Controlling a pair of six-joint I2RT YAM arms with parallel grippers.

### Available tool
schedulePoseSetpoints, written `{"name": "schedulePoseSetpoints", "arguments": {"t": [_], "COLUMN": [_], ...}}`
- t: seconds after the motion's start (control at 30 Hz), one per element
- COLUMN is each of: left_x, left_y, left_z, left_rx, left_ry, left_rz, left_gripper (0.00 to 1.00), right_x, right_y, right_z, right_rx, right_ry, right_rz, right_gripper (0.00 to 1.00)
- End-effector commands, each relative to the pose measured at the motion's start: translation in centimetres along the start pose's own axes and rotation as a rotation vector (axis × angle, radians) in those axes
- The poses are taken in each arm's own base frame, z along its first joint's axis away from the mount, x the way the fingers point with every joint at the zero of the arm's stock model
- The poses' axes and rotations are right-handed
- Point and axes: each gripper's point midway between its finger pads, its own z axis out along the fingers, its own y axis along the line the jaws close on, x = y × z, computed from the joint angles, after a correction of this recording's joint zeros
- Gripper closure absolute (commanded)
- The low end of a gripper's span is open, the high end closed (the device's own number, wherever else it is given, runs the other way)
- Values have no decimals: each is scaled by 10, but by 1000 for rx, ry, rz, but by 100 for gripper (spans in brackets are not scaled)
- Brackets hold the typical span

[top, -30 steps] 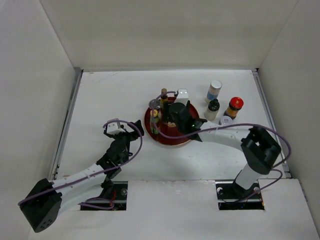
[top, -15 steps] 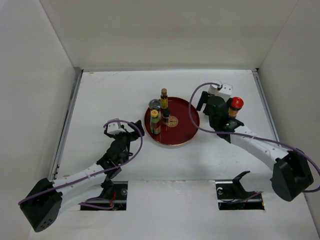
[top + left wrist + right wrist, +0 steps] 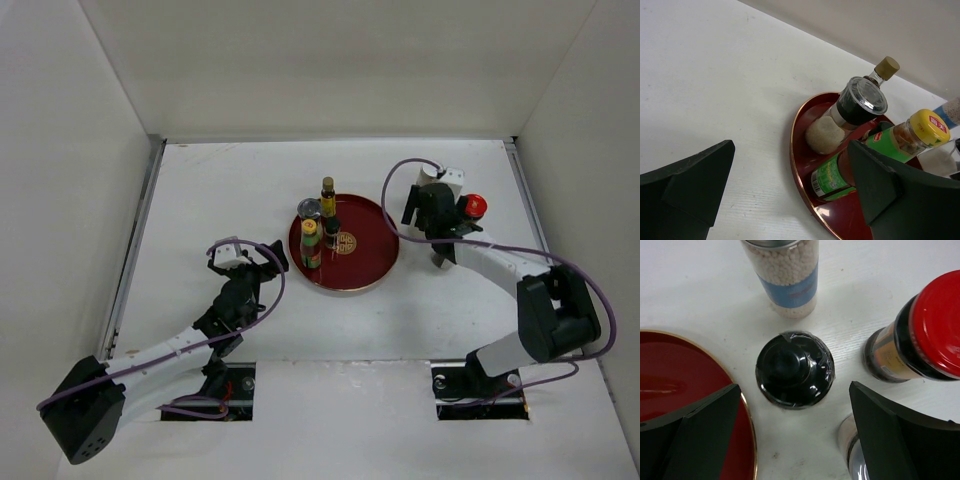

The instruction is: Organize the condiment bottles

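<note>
The black-capped bottle (image 3: 795, 369) stands on the table (image 3: 700, 290), centred between the spread jaws of the right gripper (image 3: 793, 402), just beside the red tray (image 3: 670, 375). The left gripper (image 3: 790, 155) is also released, facing the yellow-capped bottle (image 3: 880, 147) on the tray; its green label's writing is unreadable

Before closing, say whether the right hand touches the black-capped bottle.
Apart. Right wrist view: table shows between the black-capped bottle and the right hand on both sides.

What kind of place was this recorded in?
Probably a lab robot test cell, not a kitchen: a white table boxed in by plain white wall panels, left arm and right arm mounted at its near edge, condiment bottles on and beside a red tray.
</note>
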Motion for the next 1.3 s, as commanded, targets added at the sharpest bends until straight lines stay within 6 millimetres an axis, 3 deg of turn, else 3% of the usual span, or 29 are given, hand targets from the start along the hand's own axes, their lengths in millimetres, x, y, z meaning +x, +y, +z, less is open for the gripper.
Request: {"name": "schedulePoseSetpoints", "arguments": {"t": [0.0,0.1,0.27,0.47,0.63,0.83,1.0,1.2,1.27], "left_x": [-3,-2,-2,0,-1,-1,-1,0,-1], "left_y": [-4,-1,-3,-5,-7,-5,-3,-3,-5], "left_z": [0,2,2,1,1,0,1,2,2], "left_rx": [19,7,14,20,27,26,21,17,23], "left_ry": [-16,-13,-13,-9,-9,-9,-8,-7,-8], "left_rz": [-34,-28,-31,-31,-36,-36,-33,-31,-34], "left_gripper": [0,0,0,0,0,0,0,0,0], "right_x": [-19,-27,-47,-82,-90,-80,-71,-54,-47], "right_y": [11,13,10,38,89,152,190,210,211], "right_z": [11,19,13,-30,-55,-42,-20,8,11], "right_rx": [-31,-25,10,-82,-240,-350,-378,-360,-353], "right_ry": [-18,-47,-142,-272,-290,-243,-212,-169,-156], "right_rz": [18,29,24,22,18,-3,-25,-29,-22], "right_gripper": [6,22,42,43,42,41,40,37,28]}}
